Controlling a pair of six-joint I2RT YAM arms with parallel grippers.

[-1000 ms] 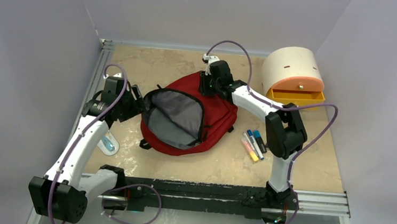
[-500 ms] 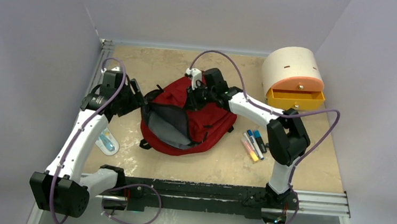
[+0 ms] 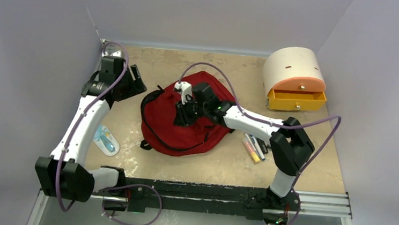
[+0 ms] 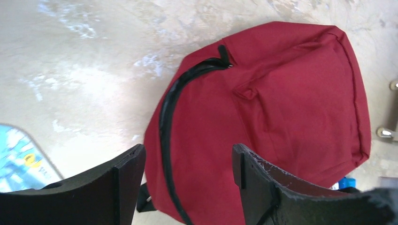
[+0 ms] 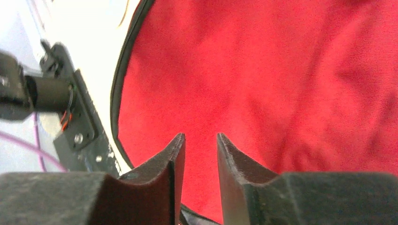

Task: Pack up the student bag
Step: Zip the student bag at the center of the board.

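bag look: the student bag (image 3: 185, 135) is dark red soft fabric, a bit rumpled. The main flap is folded down over the opening, so it's pretty much all red on top.
zipper: a black zipper line (image 4: 165, 126) curves along the bag's edge. That's the left side in the top view. A stitched front pocket shows in the left wrist view.
strap: a black loop pokes out at the bag's lower left corner.
bag spot: middle of the tan table (image 3: 311, 169), a little left of centre in the top view.
right gripper (image 3: 181, 115): sits right on top of the bag, about mid-frame. Its wrist cam is filled with red fabric. The fingers (image 5: 173, 159) are partly open with a small gap between them. Honestly can't tell if any cloth is pinched in there.
left gripper (image 3: 139, 85): upper left of the top view, just off the bag's top-left corner. The jaws are spread wide with nothing in them.
other stuff: a cream-and-orange drawer box (image 3: 292, 71) upper right, some markers (image 3: 254, 143) just right of the bag, and a light blue packet (image 3: 106, 142) lower left.
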